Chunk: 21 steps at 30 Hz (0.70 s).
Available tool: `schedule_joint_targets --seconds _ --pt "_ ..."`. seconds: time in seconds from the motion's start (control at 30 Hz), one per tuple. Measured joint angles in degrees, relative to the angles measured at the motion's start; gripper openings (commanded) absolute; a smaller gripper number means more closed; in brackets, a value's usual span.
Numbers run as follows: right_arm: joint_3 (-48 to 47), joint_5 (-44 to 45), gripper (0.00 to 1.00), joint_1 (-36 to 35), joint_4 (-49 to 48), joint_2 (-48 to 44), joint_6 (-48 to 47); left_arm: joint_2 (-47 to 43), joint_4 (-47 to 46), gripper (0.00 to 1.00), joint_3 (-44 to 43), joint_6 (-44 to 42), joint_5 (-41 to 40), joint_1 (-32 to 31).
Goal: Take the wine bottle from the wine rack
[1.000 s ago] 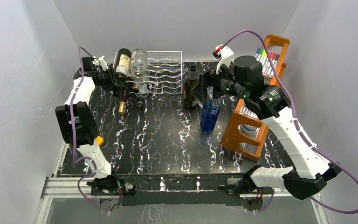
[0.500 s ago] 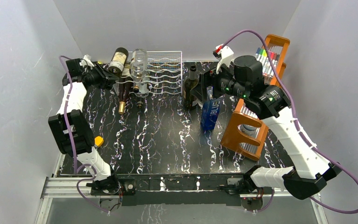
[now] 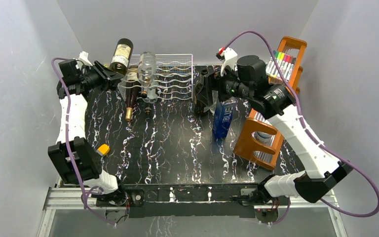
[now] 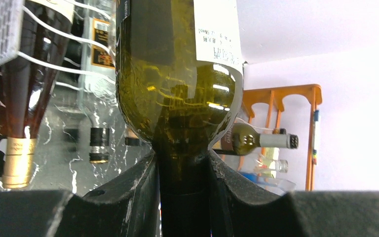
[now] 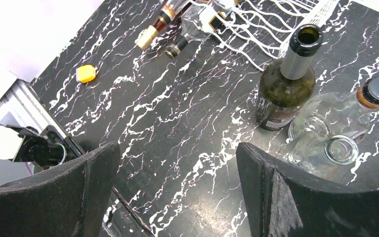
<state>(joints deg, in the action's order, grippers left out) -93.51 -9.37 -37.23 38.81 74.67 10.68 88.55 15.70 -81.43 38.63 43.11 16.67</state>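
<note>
The wine bottle [image 3: 120, 53] has swung up and left from the wine rack [image 3: 173, 74], its neck clamped in the left jaws to pull it free; right jaws gape, idle.

I operate in a robotics lab cell: plain white panel walls [image 3: 24, 98] enclose the black, white-veined marble-pattern counter [image 3: 177, 148], with a bare aluminium frame rail [image 3: 64, 197] and loose purple cables [image 3: 250, 32].
</note>
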Motion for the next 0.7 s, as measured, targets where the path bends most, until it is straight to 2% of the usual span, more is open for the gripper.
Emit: schedule_joint_targets --seconds 0.23,0.47,0.57,0.7 --pt "-3.1 -1.9 0.98 -1.8 0.1 4.6 -3.4 -7.1 -0.4 0.00 6.2 1.3 2.4 -1.7" --pt "-7.9 -0.7 0.98 -12.9 -1.3 10.1 -13.0 -15.1 5.3 0.00 14.5 -1.4 2.3 -9.3" --pt "-5.7 -0.9 0.98 -16.7 -5.3 10.6 -19.7 -18.7 8.9 0.00 17.9 -3.5 2.3 -12.2" --pt "2.7 -1.4 0.98 -18.5 -13.6 10.4 -29.5 -24.9 14.1 0.00 23.9 -5.7 2.2 -13.5"
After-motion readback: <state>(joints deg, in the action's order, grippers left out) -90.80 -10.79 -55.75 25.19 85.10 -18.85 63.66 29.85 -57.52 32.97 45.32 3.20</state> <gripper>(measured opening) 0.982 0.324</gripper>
